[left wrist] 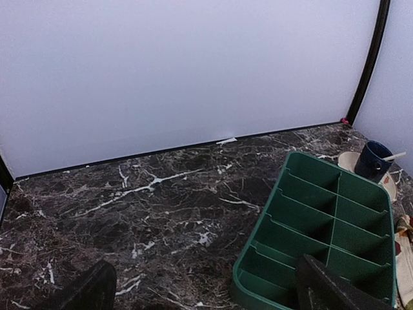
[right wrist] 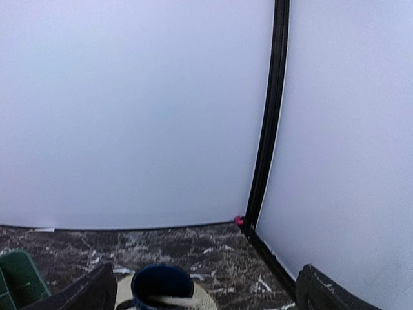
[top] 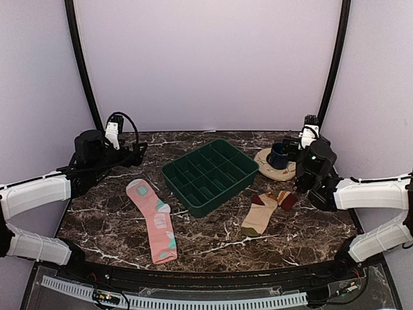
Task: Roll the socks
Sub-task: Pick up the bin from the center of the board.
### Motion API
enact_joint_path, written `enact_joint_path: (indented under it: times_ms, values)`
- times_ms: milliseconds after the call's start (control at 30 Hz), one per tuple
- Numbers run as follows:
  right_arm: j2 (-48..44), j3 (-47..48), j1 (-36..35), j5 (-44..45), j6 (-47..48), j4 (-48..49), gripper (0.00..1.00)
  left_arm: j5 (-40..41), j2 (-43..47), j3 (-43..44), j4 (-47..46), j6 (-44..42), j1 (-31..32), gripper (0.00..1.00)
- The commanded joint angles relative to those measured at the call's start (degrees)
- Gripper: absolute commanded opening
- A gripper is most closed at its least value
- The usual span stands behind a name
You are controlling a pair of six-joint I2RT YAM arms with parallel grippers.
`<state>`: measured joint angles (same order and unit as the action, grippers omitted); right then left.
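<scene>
**Marble-patterned table, two flat socks, both claws empty**

Pink with teal and white patches, one sock (top: 155,219) lies stretched out flat on the table (top: 97,213), nearer the robot than the left claw (left wrist: 205,290) and a little to its right. That claw hovers with its jaws spread wide and nothing between them; the green divided tray (top: 169,173) sits ahead of it to the right. The tan sock (top: 264,213), dark maroon at heel and toe, lies bent on the table behind the right claw (right wrist: 206,292) and to its left, clear of the tray. The right claw also stands wide open and empty, with a dark blue mug (right wrist: 161,284) on a pale plate (top: 268,169) just in front of it.
</scene>
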<state>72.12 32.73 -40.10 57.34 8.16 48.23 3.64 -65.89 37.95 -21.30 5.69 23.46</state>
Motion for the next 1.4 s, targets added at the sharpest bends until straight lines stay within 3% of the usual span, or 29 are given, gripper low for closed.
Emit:
enact_joint_path:
  times_ms: [0,100,167,233,433,733,1200,1367]
  values:
    - [-1.97,7.03,-0.95,-0.87,1.64,-4.8,1.0,1.91,1.11,2.83,6.51,-0.44,4.54,0.99]
    - [-5.28,8.97,-0.95,-10.12,-1.66,-11.22,0.86,2.3,-0.11,5.01,11.48,0.17,8.52,0.98]
    - [-7.68,8.94,-1.03,-14.44,-3.55,-14.21,0.72,3.52,-1.58,6.8,15.31,1.11,10.75,0.98]
    - [-9.44,9.27,-1.1,-15.6,-6.45,-18.06,0.68,3.92,-3.54,8.92,19.27,2.94,11.45,0.96]
    - [-10.14,13.14,-4.32,-12.43,-12.98,-36.91,0.67,4.08,-10.73,14.53,29.19,9.82,13.78,0.88]
    - [-9.36,15.62,-8.68,-14.05,-27.12,-55.61,0.66,5.2,-19.05,19.73,33.52,16.06,13.8,0.7]
    - [-5.41,15.16,-16.41,-14.52,-37.16,-63.86,0.63,7.47,-31.52,28.55,35.23,18.14,13.64,0.58]
    - [-4.03,15.78,-17.52,-15.37,-38.11,-65.44,0.62,8.48,-34.72,31.31,37.84,18.32,12.83,0.49]
